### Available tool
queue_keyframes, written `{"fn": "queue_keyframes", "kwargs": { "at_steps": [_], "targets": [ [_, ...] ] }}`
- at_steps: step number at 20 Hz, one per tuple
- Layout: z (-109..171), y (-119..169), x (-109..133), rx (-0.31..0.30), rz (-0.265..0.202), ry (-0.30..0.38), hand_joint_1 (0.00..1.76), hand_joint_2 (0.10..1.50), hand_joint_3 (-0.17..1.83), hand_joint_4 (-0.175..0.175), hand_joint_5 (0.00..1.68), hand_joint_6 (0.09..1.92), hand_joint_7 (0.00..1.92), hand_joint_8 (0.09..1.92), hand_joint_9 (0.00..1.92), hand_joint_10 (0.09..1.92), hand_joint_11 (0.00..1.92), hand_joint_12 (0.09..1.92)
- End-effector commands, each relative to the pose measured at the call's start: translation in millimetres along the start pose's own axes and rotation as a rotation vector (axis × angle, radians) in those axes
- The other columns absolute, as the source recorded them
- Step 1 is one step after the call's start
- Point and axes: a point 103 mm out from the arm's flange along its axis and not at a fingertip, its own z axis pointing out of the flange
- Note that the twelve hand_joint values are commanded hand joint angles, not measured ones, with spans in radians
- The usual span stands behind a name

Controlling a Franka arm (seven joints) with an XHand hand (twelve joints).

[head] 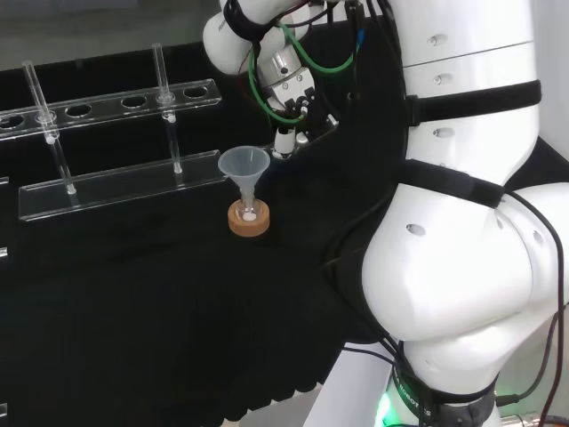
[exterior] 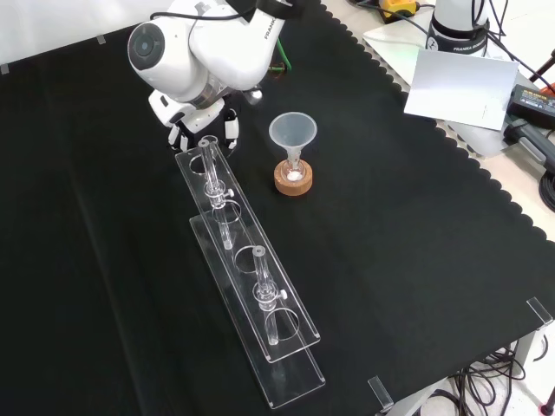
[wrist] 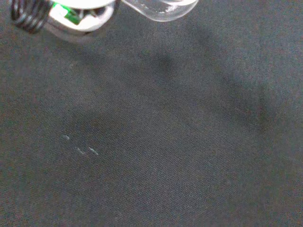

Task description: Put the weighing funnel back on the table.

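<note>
The black cloth (exterior: 416, 260) covers most of the bench. The white arm (head: 462, 249) bulks up on the right of the head view, and its upper links bend over towards the middle of the bench. In the front view a link with a round grey cap sits at the top left.

A long clear rack (head: 124, 191) comes next in size. It lies across the left of the head view and runs from the upper left down towards the bottom edge of the front view. Two glass tubes stand upright in its holes, one (exterior: 211, 169) near the far end and one (exterior: 264, 295) nearer the camera.

The hand (exterior: 182, 130) hangs low under the grey-capped link, just behind the rack's far end and to the left of the funnel (exterior: 292, 130) in the front view. From where I look I cannot tell whether its fingers are closed or relaxed.

The funnel stands mouth up with its stem in a small flask (exterior: 294, 169). The flask rests on a cork ring (exterior: 293, 184), just beside the rack and apart from the hand.

In the wrist view a small clear rounded piece, the weighing funnel (wrist: 161, 10), shows close to the palm with bare cloth spread out beyond it. I cannot make out whether it rests on the cloth or is clear of it.
</note>
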Motion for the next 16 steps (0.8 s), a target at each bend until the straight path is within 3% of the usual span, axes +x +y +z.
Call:
{"fn": "queue_keyframes", "kwargs": {
  "at_steps": [1,4,7,16],
  "targets": [
    [5.3,8.2,-1.8,-0.006,-0.014,-0.002,1.10,0.74,0.56,0.175,1.20,0.76,0.60,0.64,1.01,0.23,0.84,1.01],
    [6.5,12.0,0.7,-0.007,-0.022,-0.006,1.10,0.74,0.56,0.175,1.20,0.76,0.60,0.64,1.01,0.23,0.84,1.01],
    [10.3,12.4,-11.7,-0.012,-0.031,0.010,1.10,0.74,0.56,0.175,1.20,0.76,0.60,0.64,1.01,0.23,0.84,1.01],
    [11.2,18.0,-4.8,-0.011,-0.036,0.015,1.10,0.73,0.56,0.175,1.20,0.76,0.60,0.64,1.01,0.23,0.84,1.01]
  ]
}}
